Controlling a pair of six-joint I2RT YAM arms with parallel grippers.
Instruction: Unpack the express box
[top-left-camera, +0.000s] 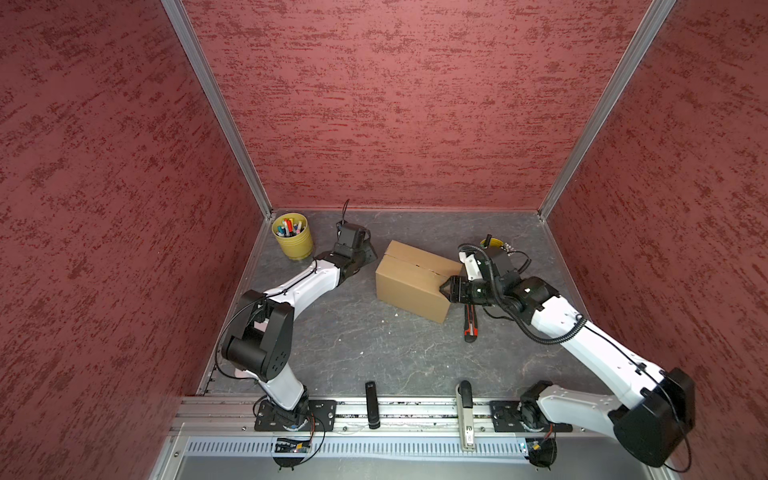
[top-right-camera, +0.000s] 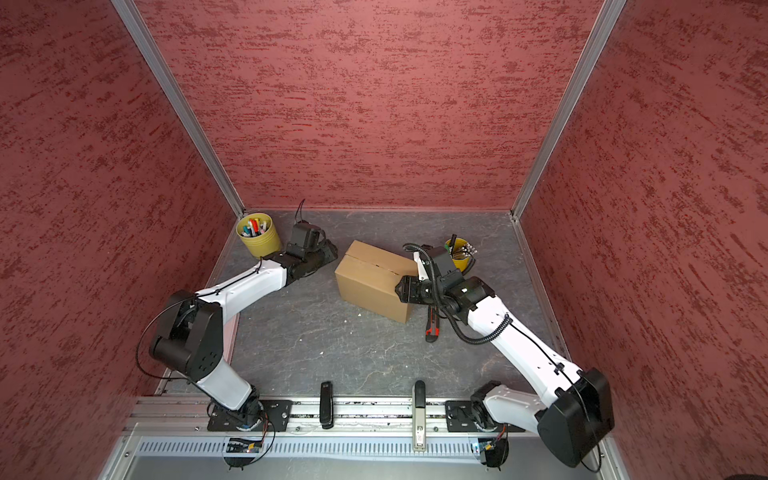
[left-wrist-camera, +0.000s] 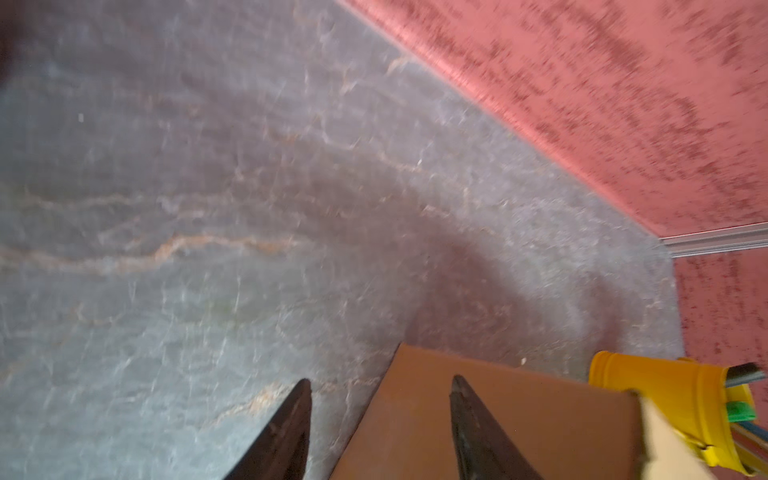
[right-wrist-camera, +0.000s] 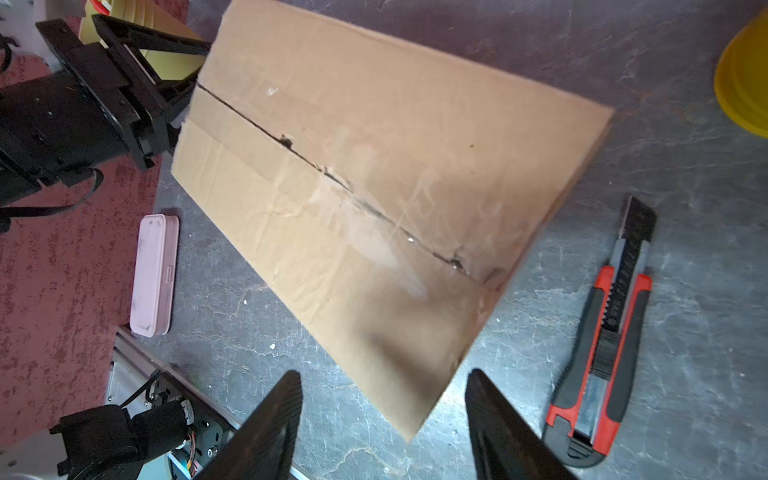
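Observation:
The express box (top-left-camera: 411, 278) (top-right-camera: 374, 278), a brown cardboard carton, sits mid-table with its top flaps lying flat. In the right wrist view the box (right-wrist-camera: 374, 187) shows a ragged dark slit along the taped centre seam. My right gripper (top-left-camera: 444, 286) (top-right-camera: 398, 286) (right-wrist-camera: 382, 374) is open at the box's near right top corner. That corner shows in the gap, touching neither finger. My left gripper (top-left-camera: 371, 255) (top-right-camera: 331, 252) (left-wrist-camera: 380, 382) is open just left of the box (left-wrist-camera: 519, 415), well above the table, holding nothing.
A red-and-black utility knife (top-left-camera: 471, 326) (right-wrist-camera: 611, 332) lies on the table right of the box, under my right wrist. Yellow pen cups stand back left (top-left-camera: 293, 237) and behind my right wrist (top-left-camera: 494, 243). A pink case (right-wrist-camera: 153, 274) lies by the left arm.

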